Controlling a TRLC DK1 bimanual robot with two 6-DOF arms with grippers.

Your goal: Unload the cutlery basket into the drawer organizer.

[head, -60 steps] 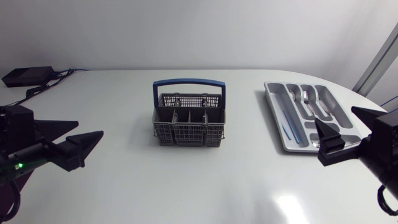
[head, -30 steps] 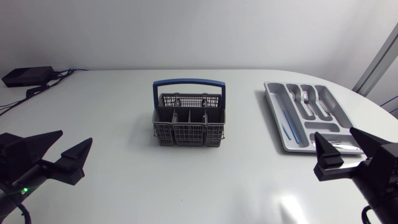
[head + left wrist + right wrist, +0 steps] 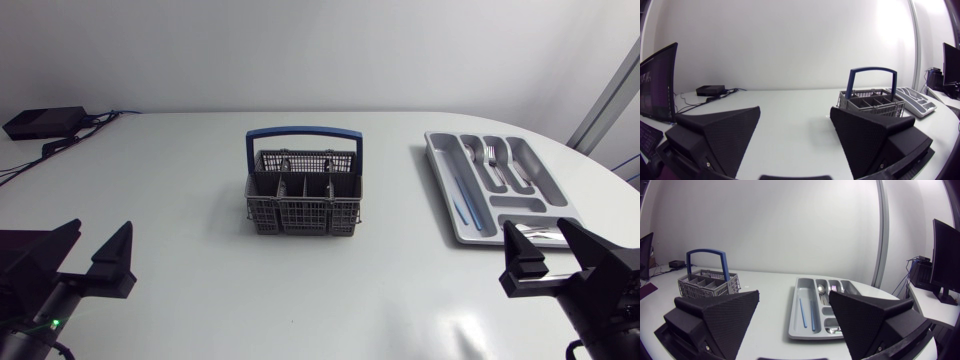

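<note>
the white table fills the head view. both arms sit at its near edge, the left arm at the near left corner and the right arm at the near right corner, the left one well apart from the task's things.

the left gripper points toward the far side with its two wedge fingers spread wide and nothing between them; its own wrist view shows the same wide gap, and beyond it, off to the right, the basket. the right gripper is also spread wide and holds nothing (its fingertips lie just at the near end of the organizer in the head view). through its gap the organizer lies straight ahead.

the grey drawer organizer lies flat on the right side of the table, its long side running near to far. the grey cutlery basket stands upright near the middle of the table, well left of the organizer, its blue handle arched over it.

a black box with cables sits at the far left corner.

in the organizer, two thin blue sticks lie in the long left compartment, and a fork and other silver pieces lie in the compartments to their right.
</note>
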